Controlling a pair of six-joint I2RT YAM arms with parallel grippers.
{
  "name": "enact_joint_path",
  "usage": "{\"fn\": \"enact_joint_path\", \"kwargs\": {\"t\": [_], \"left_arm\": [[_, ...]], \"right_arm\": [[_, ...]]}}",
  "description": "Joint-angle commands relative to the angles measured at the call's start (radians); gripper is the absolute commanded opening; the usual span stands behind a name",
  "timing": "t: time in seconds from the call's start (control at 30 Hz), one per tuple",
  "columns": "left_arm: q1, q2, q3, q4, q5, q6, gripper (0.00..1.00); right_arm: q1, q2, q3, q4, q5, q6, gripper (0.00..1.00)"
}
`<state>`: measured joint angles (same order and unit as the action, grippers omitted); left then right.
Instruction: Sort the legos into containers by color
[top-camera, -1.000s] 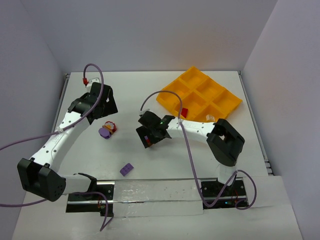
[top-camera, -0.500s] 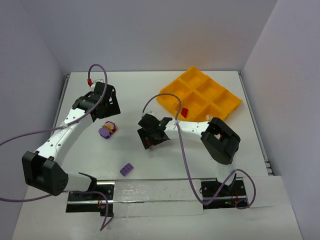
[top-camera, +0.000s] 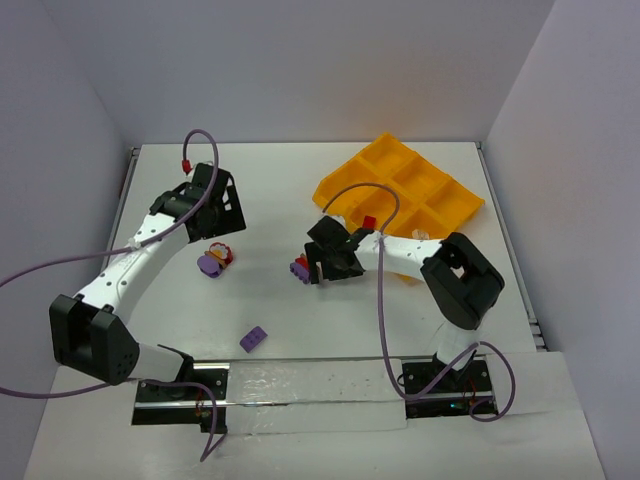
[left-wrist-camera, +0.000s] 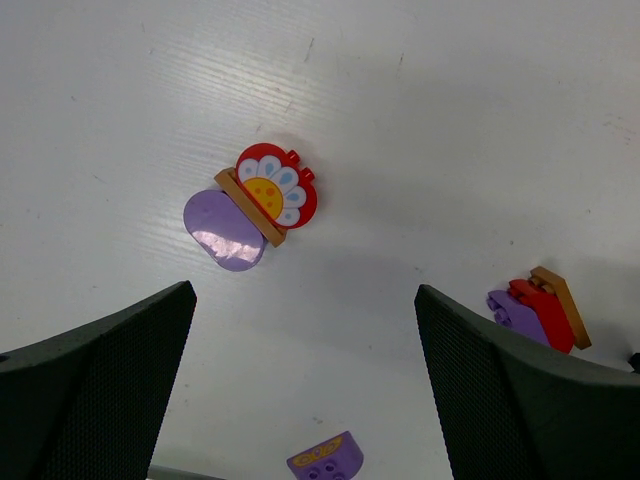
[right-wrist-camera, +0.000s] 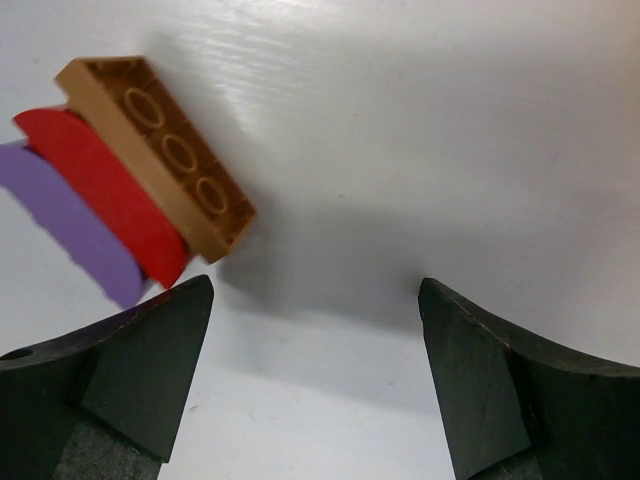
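Lego cluster (right-wrist-camera: 112, 190): brown plate on red and purple bricks.

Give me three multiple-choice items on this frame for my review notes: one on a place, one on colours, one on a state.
1. Relative to the tray, where does the lone purple brick lie?
A) outside it, on the table near the arm bases
B) in a corner compartment
C) on its rim

2. Which layers make up the stack beside the right fingers?
A) white, blue, green
B) brown, red, purple
C) all yellow

3. The right fingers are:
A) shut on the stack
B) shut on nothing
C) open, nothing between them

Answers:
1 A, the top view shows it alone on the table in front of the bases.
2 B, the right wrist view shows those three colours side by side.
3 C, the right wrist view shows only bare table between them.
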<state>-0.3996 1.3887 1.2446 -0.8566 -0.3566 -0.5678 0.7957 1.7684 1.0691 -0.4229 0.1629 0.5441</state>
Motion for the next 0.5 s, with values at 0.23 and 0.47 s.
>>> {"fn": "enact_joint_path", "kwargs": {"t": [0.23,0.47], "left_arm": [[-0.002,0.013,0.002,0.112,0.295,-0.033,0.99],[-0.002,-0.034,-0.083,0.21,0.39,-0.119,0.99]], "right_arm": [[0.01,-0.081,0.074,0.031,-0.115,-0.066,0.86],[0.024,0.066,0.27,-0.134,0.002,-0.21,0.96]]}}
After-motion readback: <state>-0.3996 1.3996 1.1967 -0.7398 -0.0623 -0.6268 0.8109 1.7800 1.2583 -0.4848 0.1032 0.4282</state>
